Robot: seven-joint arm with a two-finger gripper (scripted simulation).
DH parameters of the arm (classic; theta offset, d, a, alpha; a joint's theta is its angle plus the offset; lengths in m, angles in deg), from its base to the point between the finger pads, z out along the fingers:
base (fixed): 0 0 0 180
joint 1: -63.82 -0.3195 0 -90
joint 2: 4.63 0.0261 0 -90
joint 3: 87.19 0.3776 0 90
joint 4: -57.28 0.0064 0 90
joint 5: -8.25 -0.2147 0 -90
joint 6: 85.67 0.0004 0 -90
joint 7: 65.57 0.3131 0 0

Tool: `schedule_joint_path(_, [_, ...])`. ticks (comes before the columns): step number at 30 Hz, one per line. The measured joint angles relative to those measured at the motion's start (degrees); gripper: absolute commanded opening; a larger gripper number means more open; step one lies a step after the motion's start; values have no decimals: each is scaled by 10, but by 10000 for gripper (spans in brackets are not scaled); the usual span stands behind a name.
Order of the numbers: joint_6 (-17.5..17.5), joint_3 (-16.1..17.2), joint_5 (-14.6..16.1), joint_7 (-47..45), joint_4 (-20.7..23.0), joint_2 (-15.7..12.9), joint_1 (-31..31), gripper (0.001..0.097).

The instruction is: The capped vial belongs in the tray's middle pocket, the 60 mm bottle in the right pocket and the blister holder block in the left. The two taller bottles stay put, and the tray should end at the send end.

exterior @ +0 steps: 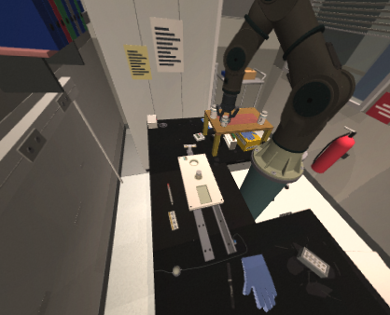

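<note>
A small capped bottle (225, 120) stands on the red top of the raised wooden stand (237, 126), and my gripper (226, 114) is coming down to it. Two other bottles stand on the same stand, one at its left rear corner (213, 112) and one at its right edge (263, 116). The white tray (199, 181) lies on the rails in front of the stand. The capped vial (198, 174) sits in its middle pocket. The round pocket (193, 162) and the rectangular pocket (203, 194) hold nothing.
Behind the stand are a white wall with posted sheets (167, 44) and a cart. Two rails (214, 230) run toward the near end of the black bench.
</note>
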Motion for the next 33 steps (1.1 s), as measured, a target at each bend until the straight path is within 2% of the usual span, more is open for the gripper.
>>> schedule_joint_path(17, [0,0,0,0,0,0,0,80])
schedule_joint_path(33, [-21,10,-7,-6,4,15,6,80])
